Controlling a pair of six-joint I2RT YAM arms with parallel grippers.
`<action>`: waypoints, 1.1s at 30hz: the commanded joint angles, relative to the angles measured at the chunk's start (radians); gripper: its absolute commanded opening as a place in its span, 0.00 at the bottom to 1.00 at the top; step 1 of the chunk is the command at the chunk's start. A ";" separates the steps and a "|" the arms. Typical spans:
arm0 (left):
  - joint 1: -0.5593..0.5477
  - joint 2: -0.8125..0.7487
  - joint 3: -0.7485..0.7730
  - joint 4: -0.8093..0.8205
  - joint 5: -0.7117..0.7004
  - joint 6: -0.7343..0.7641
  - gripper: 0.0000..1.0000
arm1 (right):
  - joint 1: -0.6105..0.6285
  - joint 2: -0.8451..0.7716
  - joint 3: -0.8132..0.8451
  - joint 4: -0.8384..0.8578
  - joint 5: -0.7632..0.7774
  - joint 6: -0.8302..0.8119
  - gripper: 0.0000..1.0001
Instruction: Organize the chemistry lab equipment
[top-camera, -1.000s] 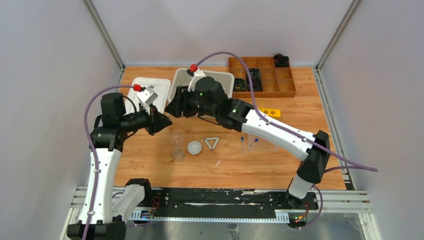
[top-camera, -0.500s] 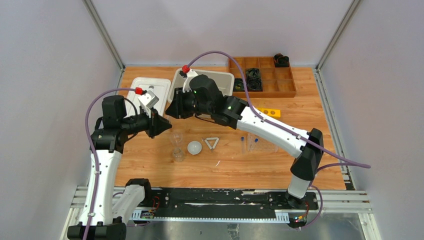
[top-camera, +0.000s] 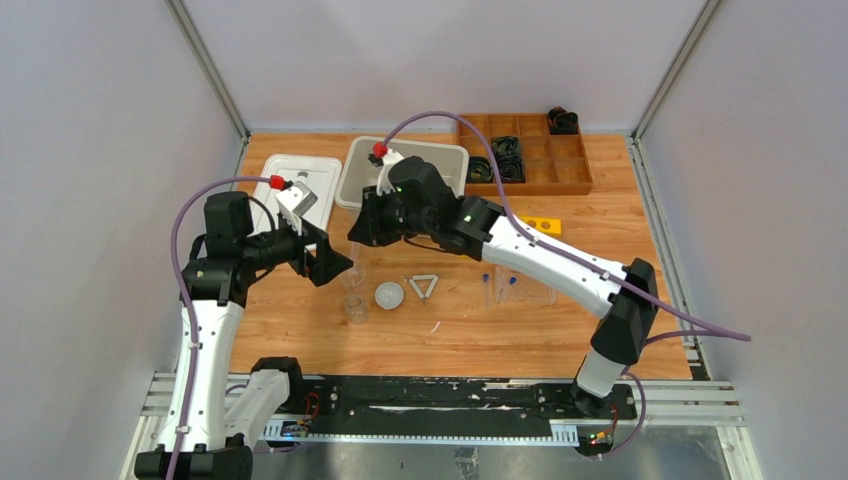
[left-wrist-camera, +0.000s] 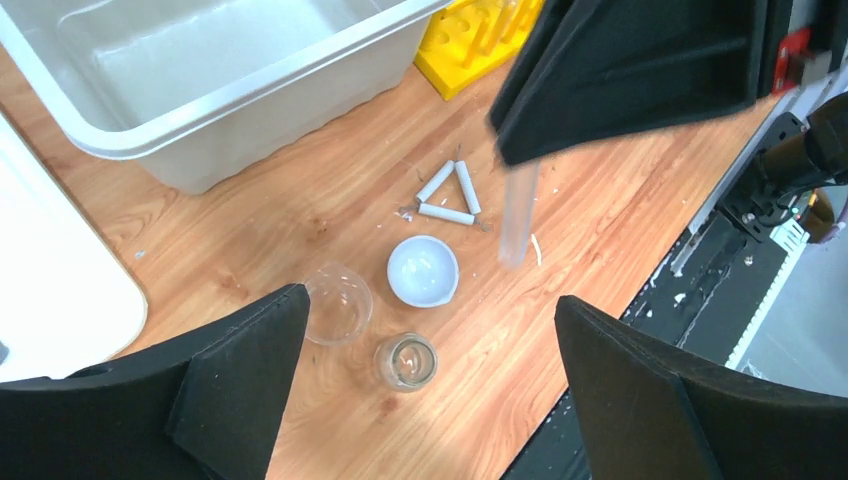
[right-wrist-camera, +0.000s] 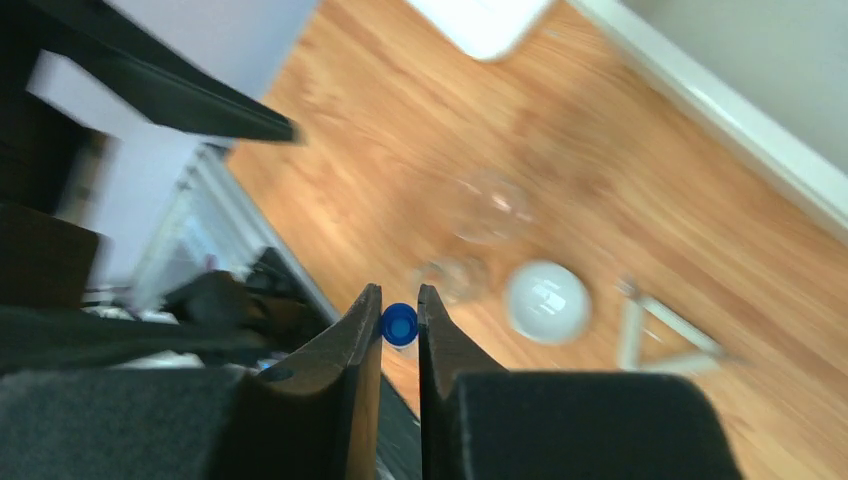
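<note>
My right gripper is shut on a blue-capped clear tube, which hangs down from its fingers above the table; the left wrist view shows the tube below the black fingers. My left gripper stands wide open with nothing between its fingers, just left of the right gripper. Below them on the wood lie two clear glass beakers, a white round dish and a white triangle frame. More blue-capped tubes lie to the right.
A grey bin and a white tray stand at the back. A wooden divided box with black items is at the back right. A yellow rack lies behind the right arm.
My left gripper has opened wide and let go of the tube. The right gripper has shut on it and shifted a little to the right and nearer.
</note>
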 joint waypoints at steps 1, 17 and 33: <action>-0.004 -0.005 0.044 -0.023 -0.028 0.007 1.00 | -0.088 -0.205 -0.152 -0.146 0.176 -0.121 0.00; -0.004 0.004 0.083 -0.039 -0.059 0.013 1.00 | -0.467 -0.754 -0.715 -0.304 0.602 -0.113 0.00; -0.003 -0.002 0.079 -0.046 -0.052 0.026 1.00 | -0.486 -0.701 -0.955 0.021 0.629 -0.107 0.00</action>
